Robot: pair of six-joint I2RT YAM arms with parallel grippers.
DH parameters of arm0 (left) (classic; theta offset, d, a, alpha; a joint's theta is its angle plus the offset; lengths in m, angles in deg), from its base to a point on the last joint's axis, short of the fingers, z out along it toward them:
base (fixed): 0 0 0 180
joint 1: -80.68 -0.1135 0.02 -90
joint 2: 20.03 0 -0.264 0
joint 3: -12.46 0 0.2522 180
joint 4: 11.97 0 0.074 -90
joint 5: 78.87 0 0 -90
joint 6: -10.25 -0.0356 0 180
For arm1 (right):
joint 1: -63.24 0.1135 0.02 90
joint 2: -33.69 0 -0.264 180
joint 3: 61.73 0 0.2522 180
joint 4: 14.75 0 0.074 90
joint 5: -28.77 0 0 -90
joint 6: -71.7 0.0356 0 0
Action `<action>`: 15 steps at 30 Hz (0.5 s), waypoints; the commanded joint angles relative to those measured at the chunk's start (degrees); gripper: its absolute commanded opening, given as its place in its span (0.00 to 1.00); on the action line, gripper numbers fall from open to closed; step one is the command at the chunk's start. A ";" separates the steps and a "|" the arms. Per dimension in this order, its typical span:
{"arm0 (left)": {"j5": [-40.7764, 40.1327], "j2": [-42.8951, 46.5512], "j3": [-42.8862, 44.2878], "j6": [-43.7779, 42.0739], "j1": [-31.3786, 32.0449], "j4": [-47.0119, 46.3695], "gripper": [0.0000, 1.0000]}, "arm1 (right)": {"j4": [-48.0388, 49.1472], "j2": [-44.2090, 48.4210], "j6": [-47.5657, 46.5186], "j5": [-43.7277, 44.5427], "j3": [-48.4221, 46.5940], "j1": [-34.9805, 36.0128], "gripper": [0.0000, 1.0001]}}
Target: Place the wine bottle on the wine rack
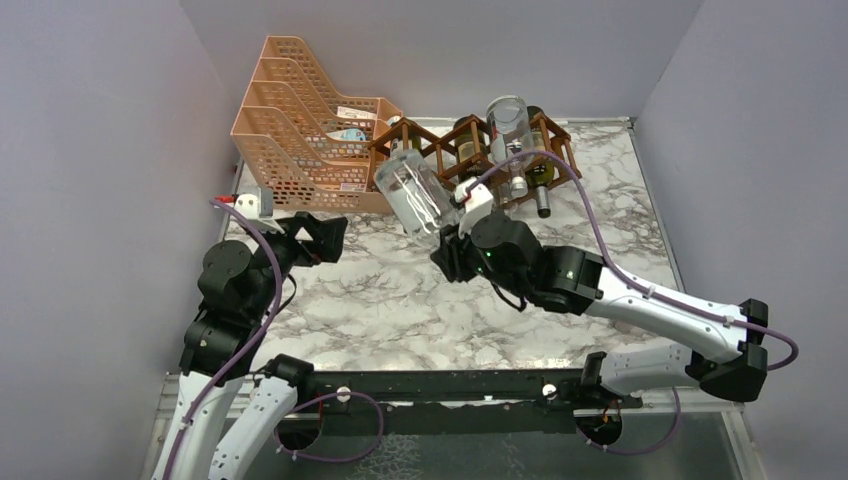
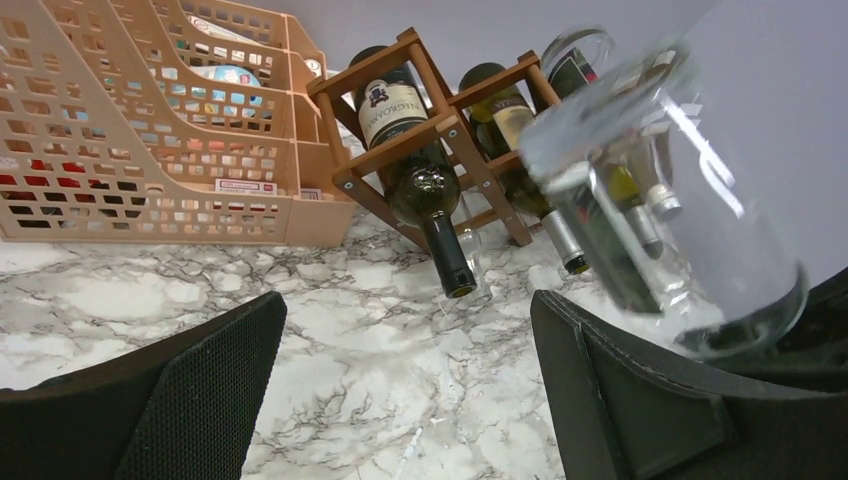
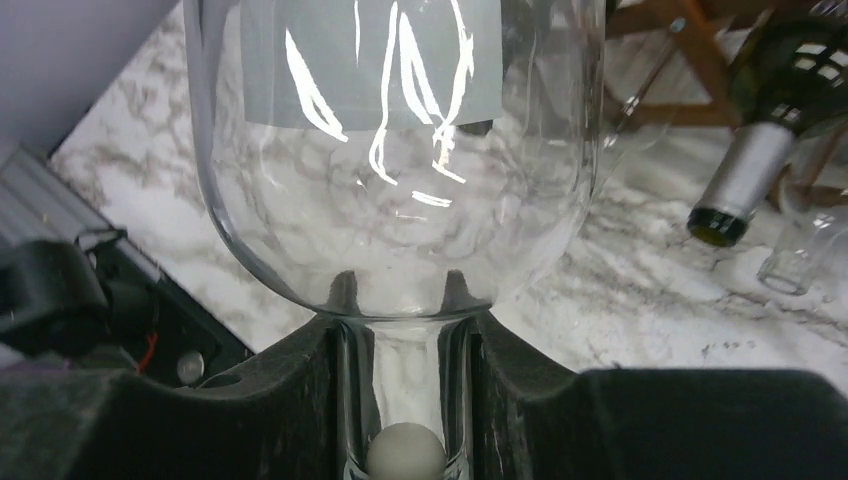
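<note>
While the left tool (image 2: 405, 340) gapes, the right tool (image 3: 405, 315) — closed — clamps the wine bottle (image 3: 400, 160)

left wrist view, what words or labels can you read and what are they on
"NEGROAMA...", roughly, with the ending unclear: on the cream label of the dark bottle in the rack.
Label of the second bottle: blurred, unreadable.
Stickers in the tray: too small to read.
Clear bottle: the right wrist view shows a grey label with white lines only, no words.
</note>
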 commanded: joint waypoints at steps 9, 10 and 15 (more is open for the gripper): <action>2.14 -1.29 -2.01 0.54 0.17 -3.53 0.99 | 6.90 -13.52 -0.31 5.36 -24.36 -14.80 0.01; 2.41 -1.19 -2.88 0.54 0.17 -4.28 0.99 | 5.83 -15.12 1.11 5.05 -26.04 -15.79 0.01; 4.29 -1.09 -7.80 2.08 0.15 -7.26 0.99 | -0.70 -22.45 7.13 3.41 -34.72 -19.57 0.01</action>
